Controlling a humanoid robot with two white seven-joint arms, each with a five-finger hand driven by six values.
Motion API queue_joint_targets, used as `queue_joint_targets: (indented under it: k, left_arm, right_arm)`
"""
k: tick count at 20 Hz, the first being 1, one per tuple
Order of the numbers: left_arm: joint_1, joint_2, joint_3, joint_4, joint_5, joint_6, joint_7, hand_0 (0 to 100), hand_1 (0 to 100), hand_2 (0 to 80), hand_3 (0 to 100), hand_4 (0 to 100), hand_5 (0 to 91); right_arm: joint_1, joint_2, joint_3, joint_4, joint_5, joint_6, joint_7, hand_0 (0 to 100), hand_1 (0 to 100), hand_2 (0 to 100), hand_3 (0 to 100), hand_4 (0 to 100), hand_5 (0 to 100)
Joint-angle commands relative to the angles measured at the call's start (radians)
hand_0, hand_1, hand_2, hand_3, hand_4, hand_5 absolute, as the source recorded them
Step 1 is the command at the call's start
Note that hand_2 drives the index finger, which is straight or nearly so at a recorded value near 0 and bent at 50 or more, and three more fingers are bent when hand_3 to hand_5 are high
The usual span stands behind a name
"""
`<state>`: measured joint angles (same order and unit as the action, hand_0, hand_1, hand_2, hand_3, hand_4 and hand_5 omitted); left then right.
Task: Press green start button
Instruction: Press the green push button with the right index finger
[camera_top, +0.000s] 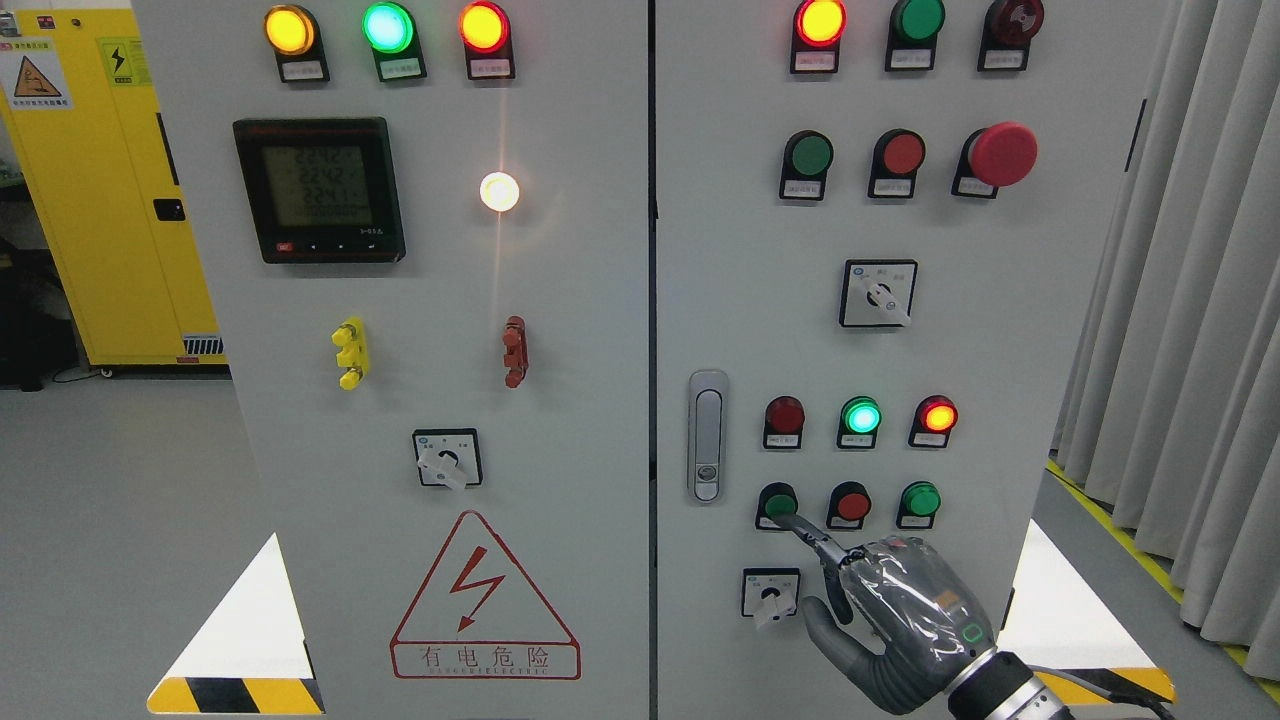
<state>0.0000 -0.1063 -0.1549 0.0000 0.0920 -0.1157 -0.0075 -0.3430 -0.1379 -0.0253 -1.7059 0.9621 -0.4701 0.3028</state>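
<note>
the right hand (900, 610) is pointing its index finger (810, 535) up and to the left, other fingers curled, holding nothing. the fingertip is touching the green start button (778, 503), low on the right cabinet door (720, 250).

The green start button (778, 503) is seen as a round, dark green cap set in a black collar, unlit, mounted flat on the right-hand cabinet door. It is placed just right of the door handle (707, 436), level with the handle's lower end, as the leftmost of a row of three buttons. Its lower edge is touched by an extended fingertip
</note>
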Motion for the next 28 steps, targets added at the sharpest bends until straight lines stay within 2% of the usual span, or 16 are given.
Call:
queue_joint_targets:
  k: [1,28]
  left_arm:
    - [-0.029,0.000,0.000,-0.028,0.000,0.001,-0.005,12,56,0.0,0,0,0.0]
    - [-0.029,-0.001,0.000,-0.028,0.000,0.001,-0.005,12,56,0.0,0,0,0.0]
  right_arm:
    - [-0.004,0.001,-0.018,0.015,0.000,0.001,0.001,89,69,0,86,92,99]
    - [-0.016,0.000,-0.015,0.015,0.000,0.021,0.001,98,72,0,86,92,100]
